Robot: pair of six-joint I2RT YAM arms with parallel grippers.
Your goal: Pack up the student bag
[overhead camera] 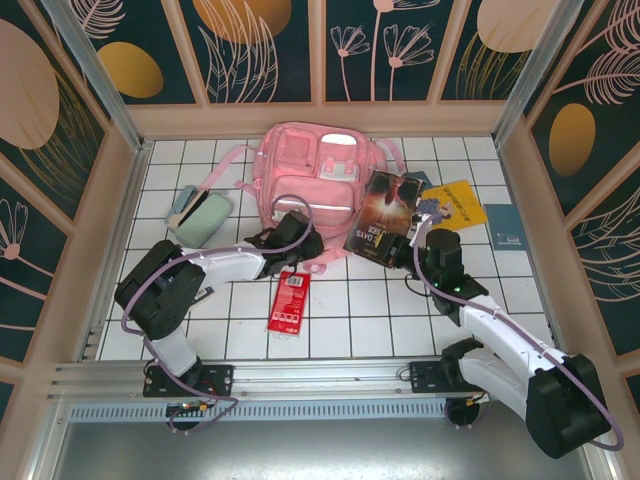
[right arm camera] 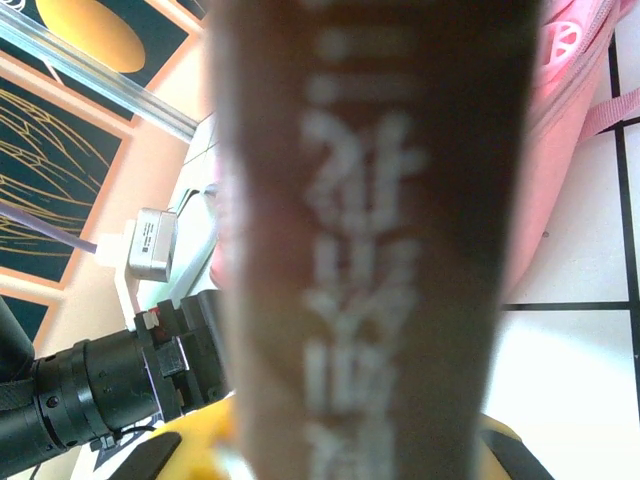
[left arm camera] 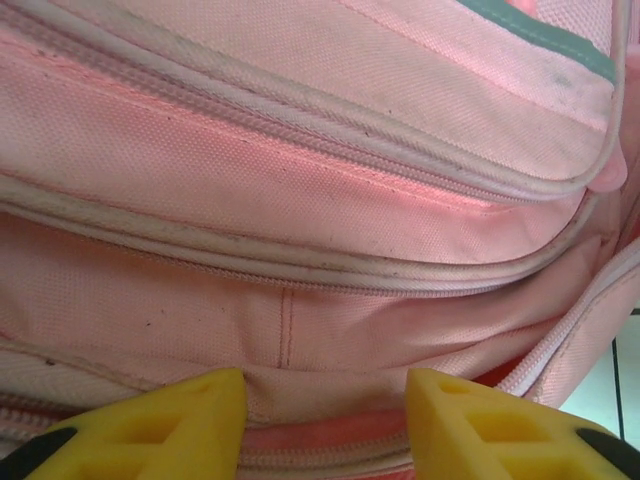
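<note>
The student bag (overhead camera: 300,170), big and light pink, lies flat at the back middle of the tiled table. My left gripper (overhead camera: 303,243) sits at the bag's near edge. In the left wrist view its yellow fingers (left arm camera: 180,425) stand partly apart, and a fold of pink fabric (left arm camera: 320,385) by a zip runs between them, not gripped. My right gripper (overhead camera: 398,248) is shut on a dark book (overhead camera: 385,212), which it holds tilted just right of the bag. Close up, the book's brown spine (right arm camera: 370,230) with blurred white letters stands between the yellow fingers.
A mint-green pencil case (overhead camera: 205,218) lies left of the bag. A red flat packet (overhead camera: 289,301) lies in front of it. A yellow book (overhead camera: 455,203) and a small blue card (overhead camera: 505,226) lie at the right. Wooden walls ring the table.
</note>
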